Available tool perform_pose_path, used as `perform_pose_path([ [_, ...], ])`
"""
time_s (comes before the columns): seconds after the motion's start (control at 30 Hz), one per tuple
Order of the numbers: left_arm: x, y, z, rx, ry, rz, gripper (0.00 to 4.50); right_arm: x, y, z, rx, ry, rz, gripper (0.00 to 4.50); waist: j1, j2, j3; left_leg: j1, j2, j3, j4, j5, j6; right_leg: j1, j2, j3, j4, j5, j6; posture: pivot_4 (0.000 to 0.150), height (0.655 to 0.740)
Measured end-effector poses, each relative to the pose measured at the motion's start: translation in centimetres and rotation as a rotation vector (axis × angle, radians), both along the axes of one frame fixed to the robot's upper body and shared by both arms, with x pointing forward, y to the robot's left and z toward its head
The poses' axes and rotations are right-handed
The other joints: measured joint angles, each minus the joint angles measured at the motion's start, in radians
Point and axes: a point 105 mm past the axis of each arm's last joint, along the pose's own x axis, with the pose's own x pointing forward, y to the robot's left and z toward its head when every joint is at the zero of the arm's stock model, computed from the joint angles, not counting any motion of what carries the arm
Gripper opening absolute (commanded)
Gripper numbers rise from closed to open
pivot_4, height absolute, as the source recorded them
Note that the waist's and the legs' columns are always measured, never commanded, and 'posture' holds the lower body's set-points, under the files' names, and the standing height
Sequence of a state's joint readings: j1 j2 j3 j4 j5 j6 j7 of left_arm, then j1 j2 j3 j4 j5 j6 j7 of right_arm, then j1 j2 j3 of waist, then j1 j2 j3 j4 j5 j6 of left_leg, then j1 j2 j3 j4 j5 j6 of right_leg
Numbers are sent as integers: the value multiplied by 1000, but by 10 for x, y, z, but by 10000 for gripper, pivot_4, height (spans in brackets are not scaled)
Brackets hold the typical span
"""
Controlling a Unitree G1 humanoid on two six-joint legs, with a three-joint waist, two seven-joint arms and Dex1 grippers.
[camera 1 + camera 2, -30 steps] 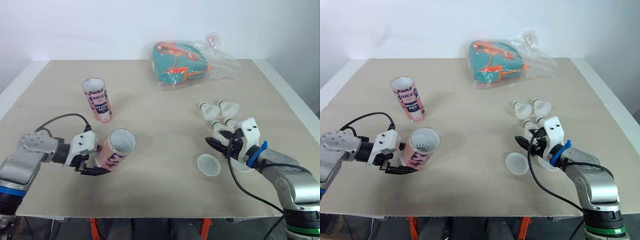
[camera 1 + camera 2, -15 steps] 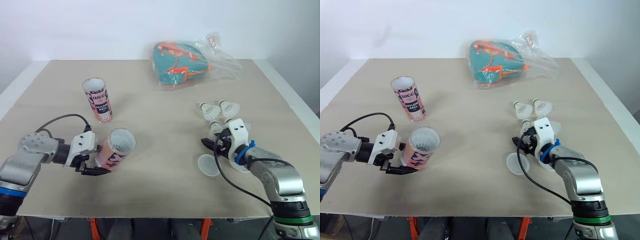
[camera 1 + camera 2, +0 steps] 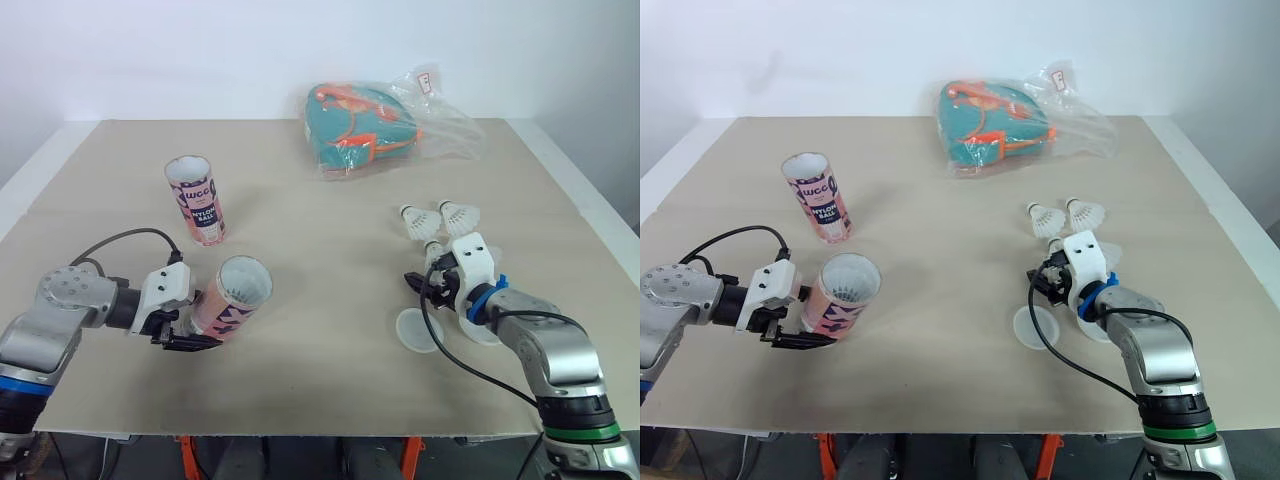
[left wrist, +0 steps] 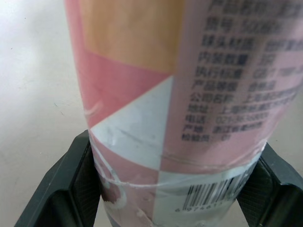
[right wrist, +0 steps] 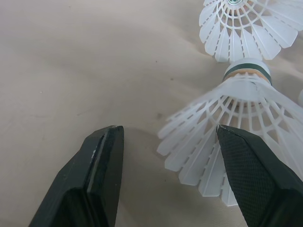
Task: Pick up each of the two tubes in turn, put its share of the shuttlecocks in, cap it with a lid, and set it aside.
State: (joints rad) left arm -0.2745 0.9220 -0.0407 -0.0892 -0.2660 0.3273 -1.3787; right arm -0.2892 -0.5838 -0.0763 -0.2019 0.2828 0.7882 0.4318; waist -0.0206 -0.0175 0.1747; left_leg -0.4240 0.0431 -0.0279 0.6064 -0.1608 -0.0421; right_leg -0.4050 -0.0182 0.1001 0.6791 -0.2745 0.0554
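**Here, the right claw straddles a shuttlecock while the left claw holds a tilted tube**

The left claw (image 3: 188, 338) is clenched on the base end of a pink shuttlecock tube (image 3: 232, 297). It holds the tube tilted low over the tabletop (image 3: 320, 220), with the open mouth facing up and toward the right arm. A second tube (image 3: 194, 200) stands upright farther back on the left.

The right claw (image 5: 165, 135) is released, its fingers spread wide just above the tabletop. A white shuttlecock (image 5: 236, 123) lies between them, nearer one finger, and whether they touch cannot be told. More shuttlecocks (image 3: 412, 220) lie just behind it. A translucent lid (image 3: 416, 330) sits just beside the claw, toward the robot.

The shuttlecock likely weighs almost nothing, and its ribbed skirt looks springy but easy to crush. The firm rounded head, or the banded neck just behind it, is probably the safer place to pinch, with a light squeeze. The tube looks like thin, smooth card: stiff along its length but able to dent, so a grip near the closed base suits it.

Compared with one second ago, the right claw has moved away from the lid, back toward the shuttlecock cluster. The left claw and its tube have not shifted.
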Motion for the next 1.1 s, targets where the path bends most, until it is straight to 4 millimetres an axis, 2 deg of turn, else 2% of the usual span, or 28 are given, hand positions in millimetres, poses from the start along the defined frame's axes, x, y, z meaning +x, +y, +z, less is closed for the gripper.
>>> perform_pose_path([
  [0.2,0,0,0,-1,0,1,34397,1,0,0,-1,7,-9,33836,0,0,0,0,0,0,0,0,0,0,0,0,0,0,0,1500,7387],
  [0.33,0,-1,0,-2,0,1,34397,1,2,0,5,11,-5,22259,0,0,0,0,0,0,0,0,0,0,0,0,0,0,0,1500,7387],
  [0.4,0,-1,0,-3,0,0,34397,1,2,0,8,13,-1,11807,0,0,0,0,-1,0,0,0,0,0,0,1,0,0,0,1500,7387],
  [0.43,0,-1,0,-4,0,0,34397,1,2,0,8,13,2,7979,0,0,0,0,-1,0,0,0,0,0,0,1,0,0,0,1500,7387],
  [0.47,0,-1,0,-4,0,0,34397,0,3,0,8,12,4,1646,0,0,0,0,-1,0,1,0,0,0,0,1,0,0,0,1500,7387],
  [0.5,0,-1,0,-4,0,0,34397,0,4,1,7,9,7,590,0,0,0,0,-1,0,1,0,0,0,0,1,0,0,0,1500,7387],
  [0.9,1,-2,0,-7,0,0,34397,-10,15,8,18,10,114,590,0,0,0,-1,-1,0,1,0,0,1,0,1,0,0,1,1500,7387],
  [1.03,1,-2,0,-6,-1,-1,34397,-17,24,19,15,-7,206,590,0,0,0,-1,-1,0,1,0,0,1,0,1,0,0,1,1500,7387],
  [1.1,1,-2,0,-5,-3,-2,34397,-26,35,30,23,-22,320,590,0,0,0,-1,-1,0,1,0,0,1,-1,1,0,-1,2,1500,7387],
])
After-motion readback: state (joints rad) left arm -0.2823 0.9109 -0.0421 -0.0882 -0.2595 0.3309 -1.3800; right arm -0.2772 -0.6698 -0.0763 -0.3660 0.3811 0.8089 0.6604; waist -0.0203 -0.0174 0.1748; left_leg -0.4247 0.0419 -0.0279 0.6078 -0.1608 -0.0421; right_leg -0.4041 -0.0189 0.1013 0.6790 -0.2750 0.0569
